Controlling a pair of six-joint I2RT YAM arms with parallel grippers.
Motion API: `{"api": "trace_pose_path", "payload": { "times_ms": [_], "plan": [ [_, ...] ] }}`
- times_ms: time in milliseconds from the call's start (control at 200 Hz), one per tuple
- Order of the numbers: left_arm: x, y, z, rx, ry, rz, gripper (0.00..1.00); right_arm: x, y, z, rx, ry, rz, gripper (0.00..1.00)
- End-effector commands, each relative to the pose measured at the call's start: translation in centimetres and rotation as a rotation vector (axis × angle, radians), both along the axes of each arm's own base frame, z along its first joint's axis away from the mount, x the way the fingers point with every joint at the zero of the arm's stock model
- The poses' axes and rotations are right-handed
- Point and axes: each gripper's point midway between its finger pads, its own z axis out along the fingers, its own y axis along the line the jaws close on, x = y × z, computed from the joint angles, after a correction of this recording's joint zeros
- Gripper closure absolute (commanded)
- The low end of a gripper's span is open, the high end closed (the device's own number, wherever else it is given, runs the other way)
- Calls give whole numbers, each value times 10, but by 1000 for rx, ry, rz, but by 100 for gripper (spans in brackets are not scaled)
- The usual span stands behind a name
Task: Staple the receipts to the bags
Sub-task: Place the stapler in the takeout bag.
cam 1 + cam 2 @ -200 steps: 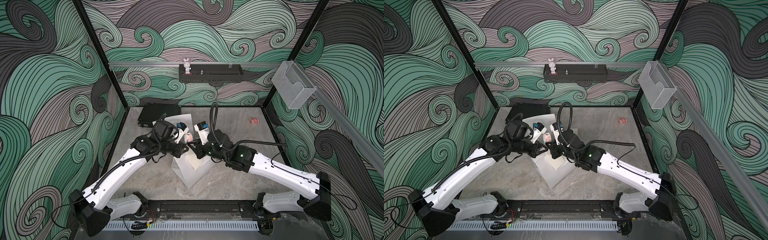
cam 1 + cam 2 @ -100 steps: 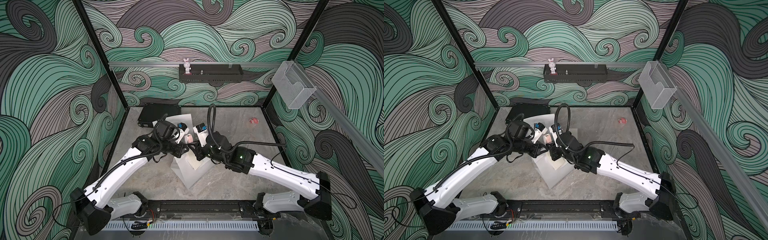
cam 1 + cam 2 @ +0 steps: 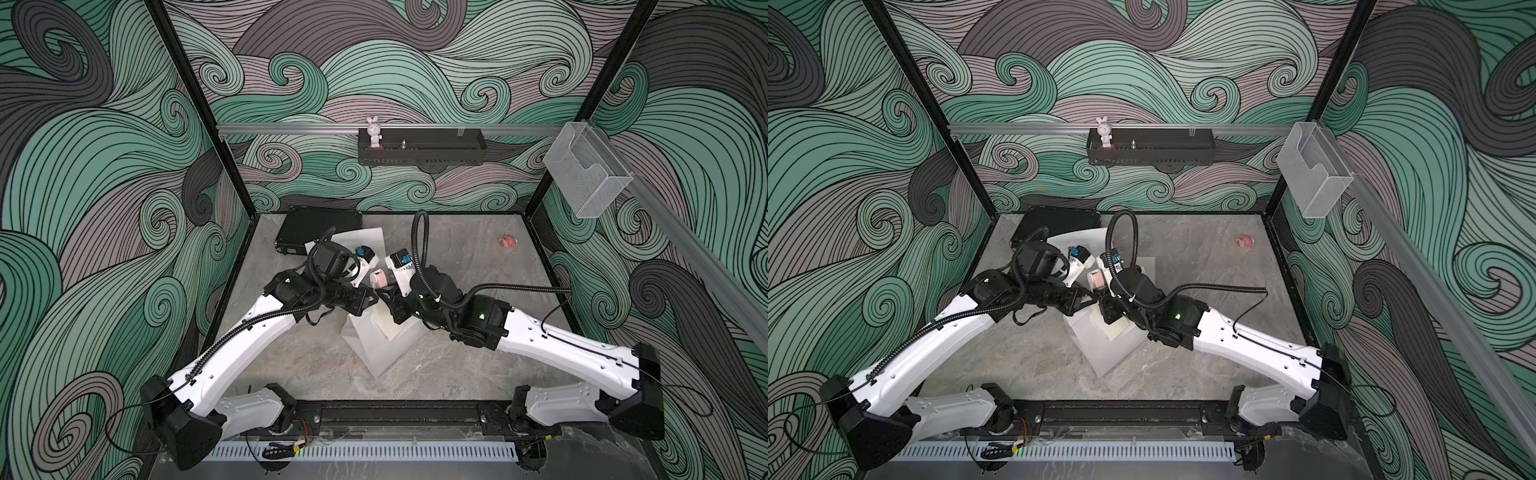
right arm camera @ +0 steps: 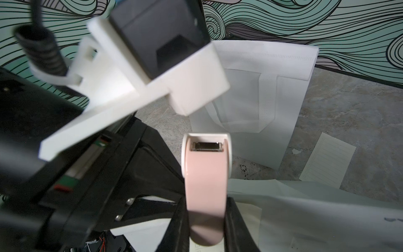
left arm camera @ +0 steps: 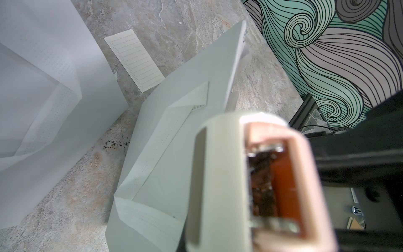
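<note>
In both top views my two grippers meet over the nearer white bag, which has a cream receipt lying on it. My right gripper is shut on the pink-and-white stapler, nose upward. My left gripper is shut right beside the stapler, which hides its jaws in the left wrist view. A second bag lies further back. A loose receipt lies on the table between the bags.
A black case sits at the back left, partly under the far bag. A small pink object lies at the back right. A black shelf with a bunny figure and a clear holder hang on the walls.
My right arm has edged slightly to the left with the stapler, closer to my left gripper. The left arm has hardly moved.
</note>
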Motion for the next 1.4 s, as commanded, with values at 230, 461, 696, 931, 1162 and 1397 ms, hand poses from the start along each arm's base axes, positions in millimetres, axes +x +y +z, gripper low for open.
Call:
{"api": "trace_pose_path", "payload": {
  "times_ms": [230,461,696,931,1162,1397],
  "plan": [
    [3,0,12,-18,-34,15,100,-2,-3,-11,-51,-7,5,86],
    [4,0,10,-16,-29,17,100,-3,-3,-11,-52,-7,8,86],
    [3,-1,13,-21,-38,14,100,-4,-5,-23,-81,-1,8,85],
    [0,-4,12,-27,-34,-21,100,-2,-10,-23,-115,-30,6,66],
    [-3,-7,9,2,-48,-100,100,-2,-38,-2,-174,-131,3,38],
    [2,-12,15,41,-157,-221,100,-12,-66,20,-160,-159,167,29]
  ]
}}
